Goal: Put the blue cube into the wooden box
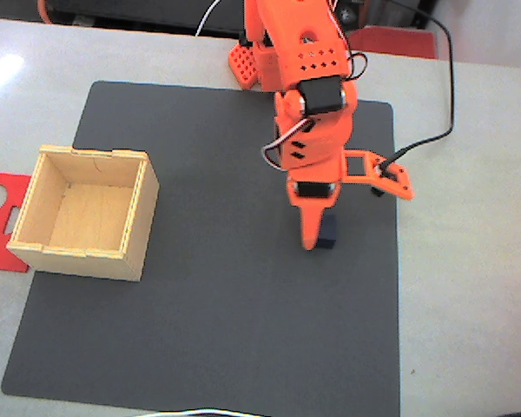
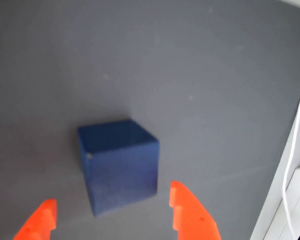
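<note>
Dark grey mat [image 1: 208, 330] on a pale tabletop [image 1: 469, 261], red cut-out [image 1: 0, 208] at its left edge. Orange gripper [image 2: 112, 212] open, holding nothing, fingertips straddling the blue cube [image 2: 119, 162] on the mat, well right of the wooden box [image 1: 87, 213]. Reaching stage, by the look of it; next, likely lower slightly, close squarely on the cube, then lift and carry left to the box.
</note>
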{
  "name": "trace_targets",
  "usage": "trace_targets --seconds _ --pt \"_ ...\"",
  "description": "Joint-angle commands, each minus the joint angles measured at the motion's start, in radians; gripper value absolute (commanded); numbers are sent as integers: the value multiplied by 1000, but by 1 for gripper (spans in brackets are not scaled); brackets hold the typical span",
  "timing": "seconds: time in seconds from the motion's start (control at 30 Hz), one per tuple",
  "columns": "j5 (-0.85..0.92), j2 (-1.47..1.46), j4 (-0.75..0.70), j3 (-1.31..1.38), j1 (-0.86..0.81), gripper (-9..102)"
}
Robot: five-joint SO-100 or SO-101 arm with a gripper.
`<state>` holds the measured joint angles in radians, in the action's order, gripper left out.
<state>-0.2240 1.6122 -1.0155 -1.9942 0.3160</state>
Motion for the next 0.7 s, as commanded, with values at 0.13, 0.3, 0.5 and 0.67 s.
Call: trace_targets --seconds 0.13,0.3,0.5,0.67 --pt "80 87 -15 63 -190 28" --pt "117 60 -3 74 -259 10" --pt "103 -26 34 78 -244 0" --pt "94 -60 48 83 -218 0"
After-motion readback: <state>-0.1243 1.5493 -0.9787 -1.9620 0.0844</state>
